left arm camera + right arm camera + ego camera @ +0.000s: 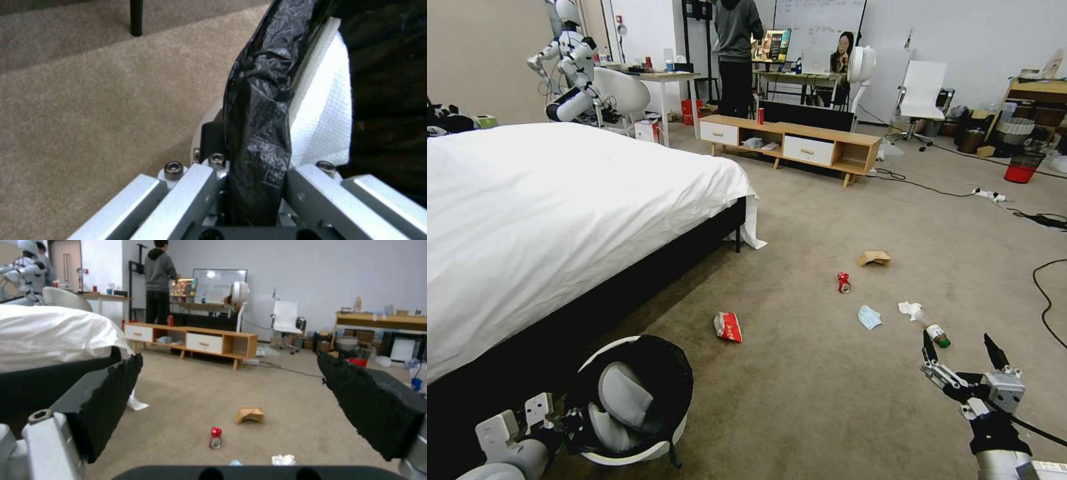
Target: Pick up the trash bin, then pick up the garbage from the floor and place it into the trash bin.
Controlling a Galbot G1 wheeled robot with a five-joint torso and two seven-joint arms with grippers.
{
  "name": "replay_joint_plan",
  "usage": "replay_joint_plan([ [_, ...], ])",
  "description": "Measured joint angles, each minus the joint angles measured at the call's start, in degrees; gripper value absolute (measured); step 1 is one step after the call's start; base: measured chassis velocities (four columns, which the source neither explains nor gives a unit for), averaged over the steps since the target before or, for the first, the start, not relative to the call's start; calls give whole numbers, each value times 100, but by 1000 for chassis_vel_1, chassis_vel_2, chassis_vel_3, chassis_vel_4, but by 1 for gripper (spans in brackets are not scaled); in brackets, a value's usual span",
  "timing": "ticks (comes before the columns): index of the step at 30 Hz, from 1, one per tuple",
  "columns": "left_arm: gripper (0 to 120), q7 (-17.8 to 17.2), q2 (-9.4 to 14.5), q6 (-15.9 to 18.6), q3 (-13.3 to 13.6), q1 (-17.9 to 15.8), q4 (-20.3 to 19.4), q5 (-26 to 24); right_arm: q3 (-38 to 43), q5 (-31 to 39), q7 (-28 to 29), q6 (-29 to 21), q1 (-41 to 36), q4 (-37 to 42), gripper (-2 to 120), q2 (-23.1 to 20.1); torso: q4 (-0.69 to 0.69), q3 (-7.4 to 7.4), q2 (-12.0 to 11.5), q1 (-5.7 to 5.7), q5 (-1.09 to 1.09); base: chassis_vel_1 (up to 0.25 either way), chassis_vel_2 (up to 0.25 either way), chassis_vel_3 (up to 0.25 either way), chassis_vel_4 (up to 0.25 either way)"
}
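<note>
The white trash bin [627, 453] with its black liner hangs tilted at the lower left of the head view, beside the bed. My left gripper [570, 421] is shut on the bin's bag-covered rim [258, 133]. The garbage lies scattered on the carpet: a red-white wrapper [728, 327], a crushed red can [844, 283], a brown paper bag [874, 258], a blue face mask [869, 317], a white tissue [911, 309] and a green-capped bottle [938, 335]. My right gripper [960, 352] is open, low at the right, just short of the bottle. Its wrist view shows the can [216, 437], bag [251, 414] and tissue [283, 459].
A bed [547, 213] with a white sheet takes up the left. A low wooden TV stand [790, 143] stands at the back. Cables [1047, 287] run across the floor at the right, near a small red wastebasket [1020, 170]. Bare carpet lies between the litter pieces.
</note>
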Motion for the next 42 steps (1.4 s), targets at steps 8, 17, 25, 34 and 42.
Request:
replay_joint_plan([
  [8,1,1,11,0,-8,-17,10,-2,19,-14,-57,24,14,-44,100,6,0,0,0,0,0,0,0,0,0],
  [17,1,3,9,0,-15,-17,20,-2,20,-26,-76,62,15,-70,100,11,0,0,0,0,0,0,0,0,0],
  [25,1,9,9,0,-24,-14,18,-2,22,-26,-83,70,10,-70,100,9,0,0,0,0,0,0,0,0,0],
  [34,1,19,5,0,-29,-8,11,-2,32,-37,-133,101,5,-71,100,12,0,0,0,0,0,-34,44,34,-27],
  [42,1,23,5,0,-30,-9,9,-1,33,-37,-141,113,10,-87,100,12,0,0,0,0,0,-56,51,41,-64],
])
